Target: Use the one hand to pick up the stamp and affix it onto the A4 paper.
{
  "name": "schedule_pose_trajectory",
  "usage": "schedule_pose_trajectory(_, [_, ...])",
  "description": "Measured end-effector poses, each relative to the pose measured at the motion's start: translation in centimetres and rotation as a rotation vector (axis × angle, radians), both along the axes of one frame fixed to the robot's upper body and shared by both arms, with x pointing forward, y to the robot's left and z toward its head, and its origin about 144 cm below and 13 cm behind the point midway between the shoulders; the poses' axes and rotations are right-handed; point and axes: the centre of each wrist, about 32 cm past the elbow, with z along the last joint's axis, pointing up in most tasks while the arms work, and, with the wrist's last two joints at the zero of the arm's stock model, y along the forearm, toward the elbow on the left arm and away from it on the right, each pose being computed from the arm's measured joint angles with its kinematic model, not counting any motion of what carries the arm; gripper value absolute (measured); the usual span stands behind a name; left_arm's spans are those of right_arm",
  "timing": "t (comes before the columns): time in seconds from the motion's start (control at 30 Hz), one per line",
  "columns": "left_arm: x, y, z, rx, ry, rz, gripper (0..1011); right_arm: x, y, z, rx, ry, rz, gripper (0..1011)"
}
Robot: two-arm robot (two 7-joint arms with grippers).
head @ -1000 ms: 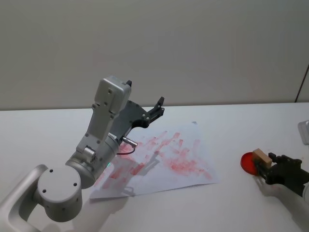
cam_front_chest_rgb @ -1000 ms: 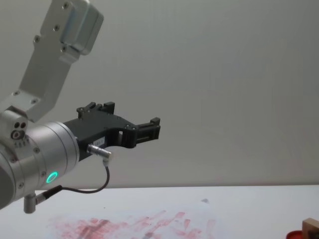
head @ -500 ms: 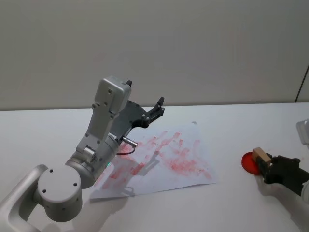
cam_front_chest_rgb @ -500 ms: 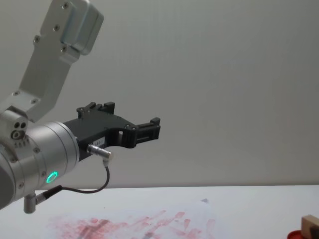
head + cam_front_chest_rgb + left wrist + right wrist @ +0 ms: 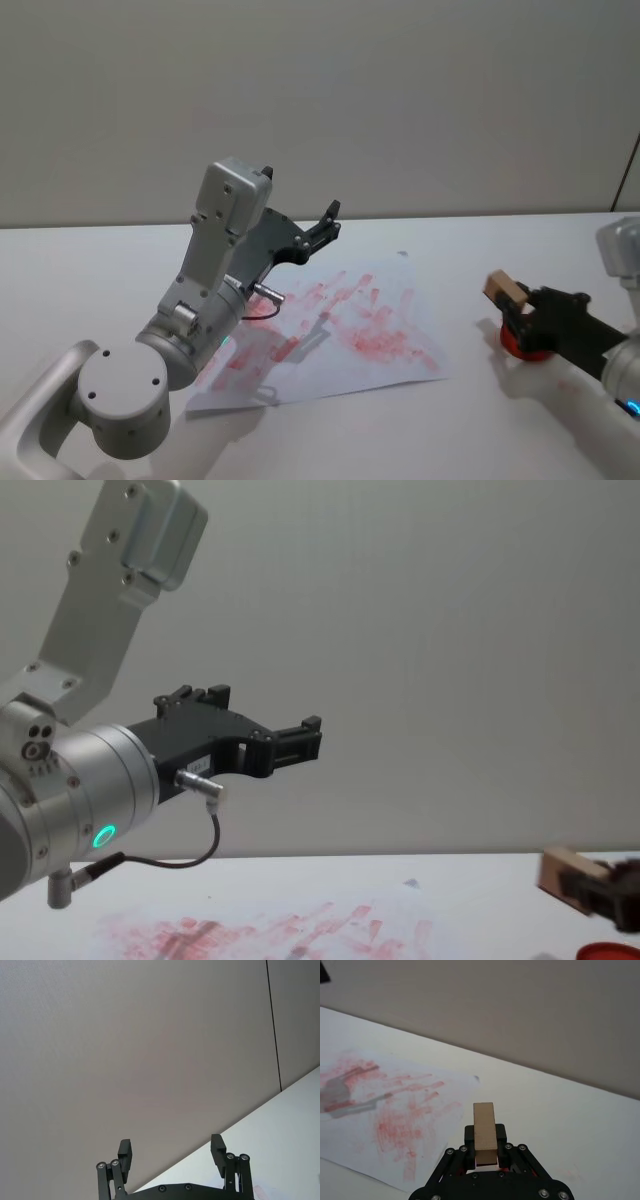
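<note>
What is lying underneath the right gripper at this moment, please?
The red ink pad lies on the table below the right gripper, which is shut on the stamp. The gripper hides part of the pad.

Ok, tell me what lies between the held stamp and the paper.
Bare white table, in the head view; the right gripper holds the stamp right of the A4 paper.
</note>
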Motion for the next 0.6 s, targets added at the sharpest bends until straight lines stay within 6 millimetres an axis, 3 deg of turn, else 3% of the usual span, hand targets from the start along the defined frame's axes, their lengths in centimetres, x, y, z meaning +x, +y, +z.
schedule_pose_trajectory(0.6, [0.0,0.0,0.0,0.000,0.000,0.000,1001,2.6,3.1,0.1,0.069,-0.003,0.206,216])
